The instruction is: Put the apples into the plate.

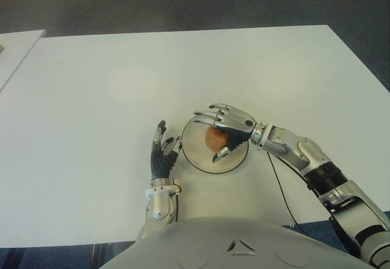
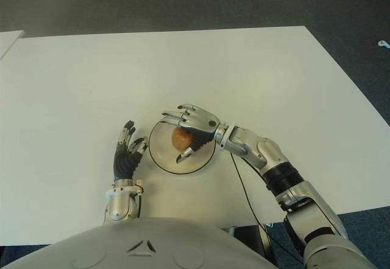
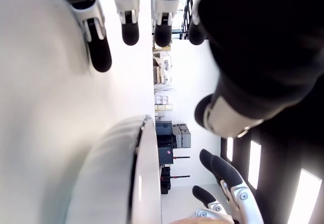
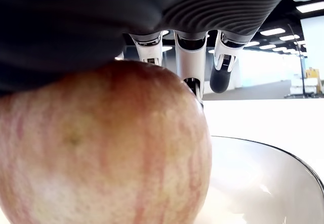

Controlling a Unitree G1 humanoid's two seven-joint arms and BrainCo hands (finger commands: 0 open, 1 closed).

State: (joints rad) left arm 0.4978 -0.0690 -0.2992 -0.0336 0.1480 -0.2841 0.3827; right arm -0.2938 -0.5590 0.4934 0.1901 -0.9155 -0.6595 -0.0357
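One reddish apple (image 1: 215, 139) is held above the round white plate (image 1: 196, 159) near the table's front edge. My right hand (image 1: 230, 123) hovers over the plate and holds the apple. Its fingers (image 1: 207, 115) stretch straight past the fruit and its thumb (image 1: 220, 154) curves beside it. In the right wrist view the apple (image 4: 101, 148) fills the picture close under the palm, with the plate (image 4: 263, 183) below it. My left hand (image 1: 162, 152) shows just left of the plate, fingers extended and holding nothing. I see no other apple.
The white table (image 1: 183, 68) stretches wide behind and to both sides of the plate. A second white surface (image 1: 15, 47) shows at the far left. A thin black cable (image 1: 280, 187) runs under my right forearm toward the front edge.
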